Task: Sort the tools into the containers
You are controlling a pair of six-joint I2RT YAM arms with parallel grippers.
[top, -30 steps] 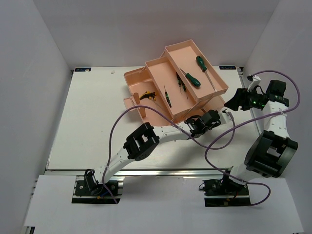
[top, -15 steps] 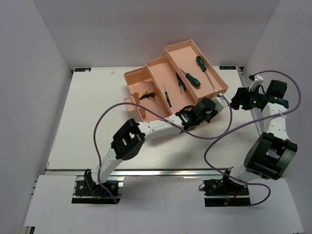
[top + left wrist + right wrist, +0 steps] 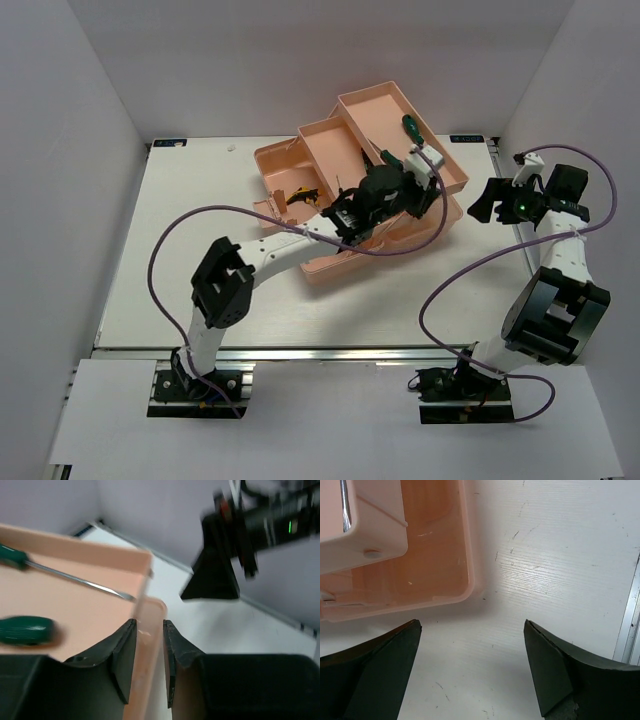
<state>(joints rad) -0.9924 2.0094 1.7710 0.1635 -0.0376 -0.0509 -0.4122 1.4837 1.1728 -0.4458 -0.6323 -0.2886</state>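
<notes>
Left wrist view: the left gripper [image 3: 149, 635] is in the air near the toolbox [image 3: 90, 612] tray wall, jaws narrowly parted. Green screwdrivers [image 3: 70, 576] lie inside that tray. The right gripper [image 3: 472, 670] hangs spread wide beside the toolbox.

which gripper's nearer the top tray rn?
Left. The left gripper has its fingers in the air near the top tray wall. The right gripper hangs open over the table, off the toolbox to its right, clear of that tray.

Toolbox [image 3: 335, 265] on far half of table [image 3: 180, 240], screwdriver [image 3: 409, 126] in rightmost tray [image 3: 370, 105], another tool [image 3: 300, 197] in left compartment [image 3: 283, 178]
</notes>
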